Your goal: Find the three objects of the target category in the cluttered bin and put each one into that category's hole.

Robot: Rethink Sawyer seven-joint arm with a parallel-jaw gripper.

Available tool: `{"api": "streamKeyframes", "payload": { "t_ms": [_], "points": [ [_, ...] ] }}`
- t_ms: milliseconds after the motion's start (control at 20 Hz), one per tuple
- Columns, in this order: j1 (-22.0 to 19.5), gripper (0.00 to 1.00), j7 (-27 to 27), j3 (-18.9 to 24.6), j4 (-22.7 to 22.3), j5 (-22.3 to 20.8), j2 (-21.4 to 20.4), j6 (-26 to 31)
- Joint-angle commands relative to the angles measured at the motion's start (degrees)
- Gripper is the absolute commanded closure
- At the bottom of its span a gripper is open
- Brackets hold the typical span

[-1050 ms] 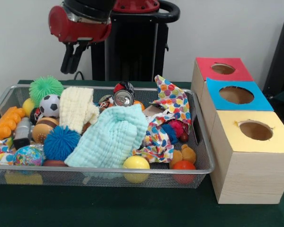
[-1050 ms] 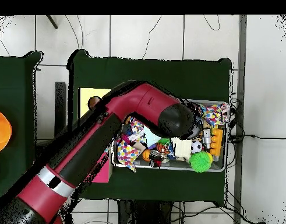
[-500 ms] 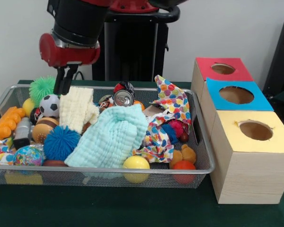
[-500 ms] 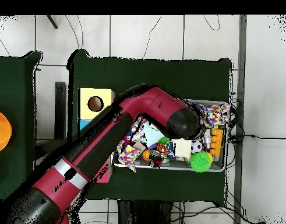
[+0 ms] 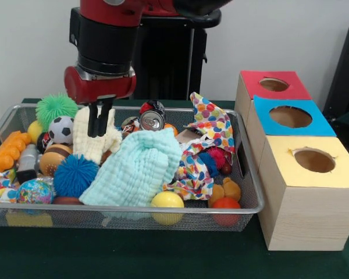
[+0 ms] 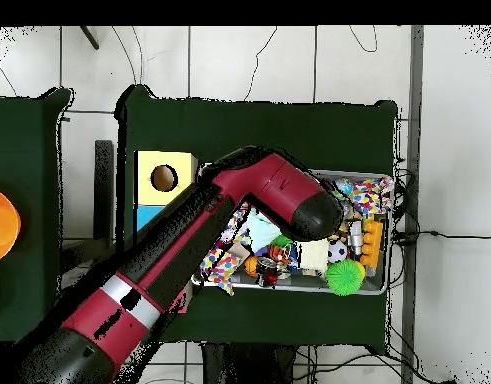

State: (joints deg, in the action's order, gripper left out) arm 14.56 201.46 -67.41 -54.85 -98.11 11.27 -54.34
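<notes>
- Dark green cloth (image 5: 163, 256) covers the table, and a pale wall is seen behind it in the front view.
- Over the wire mesh bin (image 5: 251, 192), the gripper (image 5: 99, 123) is hung from the red and black arm (image 6: 189, 250), its two dark fingers (image 5: 104, 119) drawn close together and pointed straight down with nothing seen between them.
- Its tips are placed at the top of a cream knitted cloth (image 5: 96, 136); contact cannot be judged.
- Just beside that cloth a soccer ball (image 5: 61, 129) and a green spiky ball (image 5: 56, 108) are found.
- Nearer the front rim a mint muslin cloth (image 5: 136, 168), a blue spiky ball (image 5: 75, 175) and a yellow ball (image 5: 167, 200) are laid.
- A drink can (image 5: 152, 119) is tipped on its side, with a polka-dot cloth (image 5: 212, 125) draped beside it.
- Next to the bin three boxes are lined up, topped yellow (image 5: 314, 160), blue (image 5: 291, 116) and red (image 5: 273, 85), each with a round hole.
</notes>
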Motion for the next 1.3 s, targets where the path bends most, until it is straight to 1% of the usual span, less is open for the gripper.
{"api": "streamKeyframes", "payload": {
  "t_ms": [50, 250, 400, 450, 800, 900, 950, 1050, 1150, 1200, 1300],
  "points": [
    [0.25, 1.00, -7.47, 8.61, 0.06, 1.66, -2.29, -2.18],
    [0.57, 1.00, -10.17, 8.05, 0.05, -0.51, -0.82, -0.80],
    [0.86, 1.00, -11.18, 7.62, 0.13, -1.92, 0.03, 0.13],
    [0.98, 0.00, -11.78, 7.50, 0.12, -2.51, 0.31, 0.48],
    [1.11, 0.00, -12.87, 8.08, -0.08, -2.66, -0.19, 0.99],
    [1.26, 0.00, -12.01, 8.02, -0.06, -2.89, 0.00, 0.97],
    [1.42, 0.00, -11.45, 7.46, -0.07, -3.74, 0.80, 0.84],
    [1.29, 0.00, -11.91, 7.80, -0.18, -3.96, 0.90, 1.16],
    [1.11, 0.00, -12.34, 8.33, -0.05, -3.41, 0.86, 2.56],
    [1.10, 0.00, -12.76, 8.26, -0.07, -3.12, 1.19, 4.34],
    [0.98, 0.00, -14.62, 8.19, -0.06, -2.17, 2.20, 9.70]
  ]
}}
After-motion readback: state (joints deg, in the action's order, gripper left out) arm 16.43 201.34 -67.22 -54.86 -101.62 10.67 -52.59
